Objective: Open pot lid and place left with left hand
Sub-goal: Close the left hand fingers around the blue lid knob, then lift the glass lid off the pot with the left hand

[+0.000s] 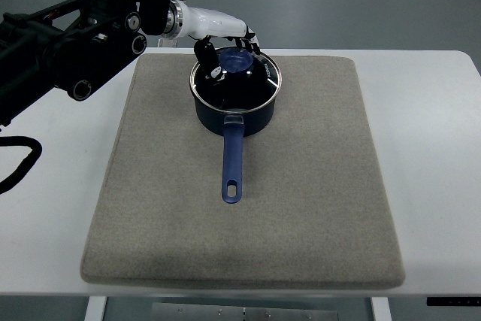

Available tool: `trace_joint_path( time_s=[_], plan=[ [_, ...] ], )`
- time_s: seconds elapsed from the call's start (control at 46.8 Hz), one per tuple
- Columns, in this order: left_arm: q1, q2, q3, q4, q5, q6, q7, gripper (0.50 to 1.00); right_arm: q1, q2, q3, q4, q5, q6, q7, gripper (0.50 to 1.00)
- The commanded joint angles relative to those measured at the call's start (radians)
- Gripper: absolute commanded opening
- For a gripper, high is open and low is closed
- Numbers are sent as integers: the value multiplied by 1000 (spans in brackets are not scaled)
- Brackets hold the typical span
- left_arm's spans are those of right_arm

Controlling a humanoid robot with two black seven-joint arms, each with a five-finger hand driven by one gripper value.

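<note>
On the white table [436, 155] lies a large grey-beige mat [301, 208], covering most of the surface and running from the far edge almost to the near one. Toward the far middle of the mat stands a dark blue pot [234, 114] with its long blue handle [231, 163] pointing toward the near side; the handle has a slot near its end and rests just above the mat. The glass lid [252, 84], rimmed in metal, sits on the pot and looks seated all round. At the lid's centre is a blue knob [235, 60].

From the far left the left arm [83, 43], black and bulky, reaches in over the table's corner, ending in a white wrist section and the left hand [225, 44]. The hand hangs over the far-left part of the lid, its dark fingers [207, 56] curled down around the knob and touching the lid; they are still open, not yet closed on the knob.

A black cable [19, 159] loops on the table at the left edge, well apart from the mat.
</note>
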Motion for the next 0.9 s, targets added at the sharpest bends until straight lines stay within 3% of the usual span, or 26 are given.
trace_joint_path(
  time_s=[0.0, 0.128, 0.598, 0.876],
  plan=[
    [0, 0, 1, 2, 0, 2, 0, 827, 0, 0, 0, 0, 0, 0, 0, 917],
    [-1, 0, -1, 2, 0, 2, -1, 819, 0, 0, 0, 0, 0, 0, 0, 917],
    [-1, 0, 1, 8, 12, 3, 0, 671, 0, 0, 0, 0, 0, 0, 0, 917],
    [-3, 0, -2, 8, 12, 8, 0, 658, 0, 0, 0, 0, 0, 0, 0, 917]
  ],
)
